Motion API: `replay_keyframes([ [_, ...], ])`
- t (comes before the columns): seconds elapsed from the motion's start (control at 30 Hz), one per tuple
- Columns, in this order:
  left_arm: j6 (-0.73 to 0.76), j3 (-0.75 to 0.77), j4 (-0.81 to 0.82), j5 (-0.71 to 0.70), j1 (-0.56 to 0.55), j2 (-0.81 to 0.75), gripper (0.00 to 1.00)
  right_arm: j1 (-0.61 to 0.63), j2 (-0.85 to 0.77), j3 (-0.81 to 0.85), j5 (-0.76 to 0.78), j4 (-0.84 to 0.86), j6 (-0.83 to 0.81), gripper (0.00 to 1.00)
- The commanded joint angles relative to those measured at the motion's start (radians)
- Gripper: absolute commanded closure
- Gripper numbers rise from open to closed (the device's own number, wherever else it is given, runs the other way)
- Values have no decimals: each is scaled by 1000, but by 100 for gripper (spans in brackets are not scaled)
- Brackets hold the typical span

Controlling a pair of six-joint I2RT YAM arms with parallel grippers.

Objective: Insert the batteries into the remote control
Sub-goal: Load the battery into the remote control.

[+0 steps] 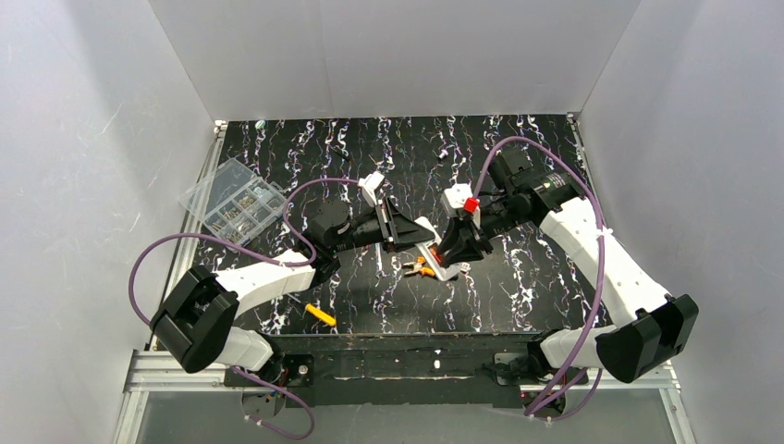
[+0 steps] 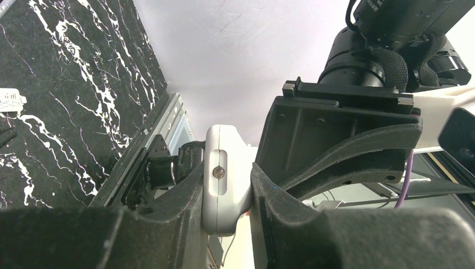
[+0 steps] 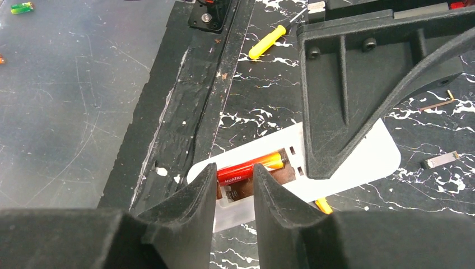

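The white remote control point(image 3: 358, 162) is held, back up, above the black marbled table, its battery recess uncovered. One red-orange battery point(image 3: 263, 163) lies in the recess along its far side. My right gripper point(image 3: 235, 167) hangs just over the recess, its jaws a narrow gap apart with nothing between them; the fingertips cover part of the battery. My left gripper point(image 2: 226, 171) is shut on one end of the remote control point(image 2: 221, 168). From above, both grippers meet over the remote control point(image 1: 447, 271) at the table's middle. A small orange piece point(image 3: 323, 205) shows at the remote's near edge; I cannot tell what it is.
A yellow-handled screwdriver point(image 1: 321, 314) lies near the front edge, left of centre. A clear compartment box point(image 1: 233, 199) sits at the back left. Small metal bits point(image 3: 442, 161) lie on the table. White walls enclose the table on three sides.
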Motion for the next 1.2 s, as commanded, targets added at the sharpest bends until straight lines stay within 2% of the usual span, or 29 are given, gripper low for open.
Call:
replay_keyframes([
  [0.0, -16, 16, 143, -26, -11, -47, 100, 19, 21, -16, -9, 40, 15, 65],
  [0.63, -23, 26, 143, -52, -13, -50, 100, 33, 40, -34, 37, 70, 16, 69],
  [1.17, -15, 14, 143, -113, -13, -54, 100, 46, -35, -149, 79, 248, 132, 69],
])
